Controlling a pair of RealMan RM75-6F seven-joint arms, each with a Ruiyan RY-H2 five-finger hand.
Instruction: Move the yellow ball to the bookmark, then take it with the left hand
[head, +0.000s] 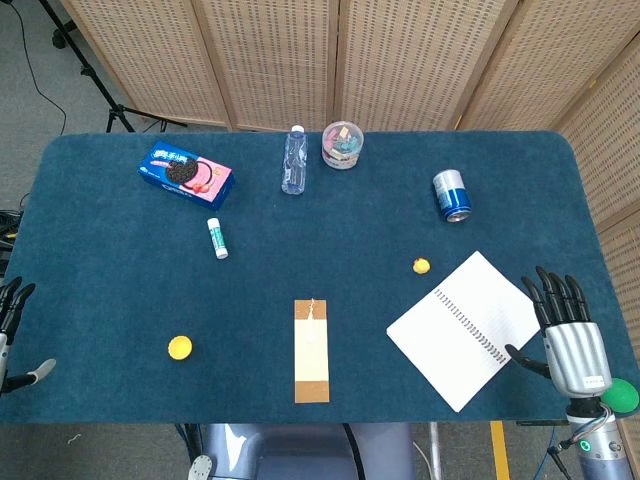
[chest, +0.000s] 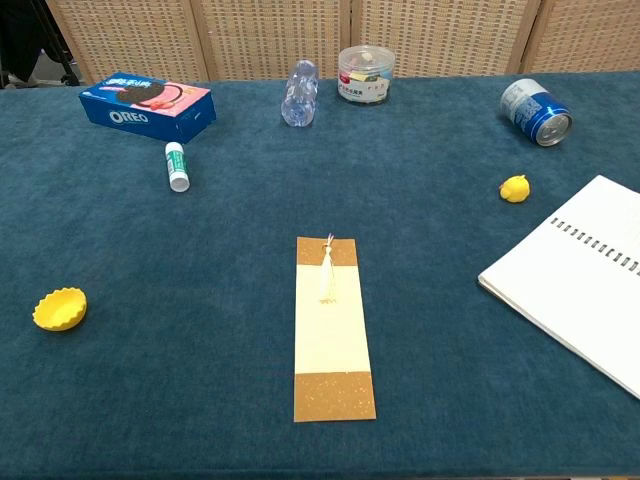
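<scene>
Head view has the yellow ball (head: 421, 266) sitting on the blue table (head: 100, 300), just off the far-left corner of the open notebook (head: 465, 328) and well right of the bookmark (head: 311, 350). Right hand (head: 570, 335) is at the table's right edge, fingers spread, holding nothing. Left hand (head: 12, 310) barely pokes in at the left edge, open. Yellow cup (head: 180, 347) sits near-left.

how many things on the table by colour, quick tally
yellow: 2, ball, cup
blue: 2, oreo box, can
clear: 2, bottle, tub
white: 2, notebook, glue stick
tan: 1, bookmark
total: 9
</scene>
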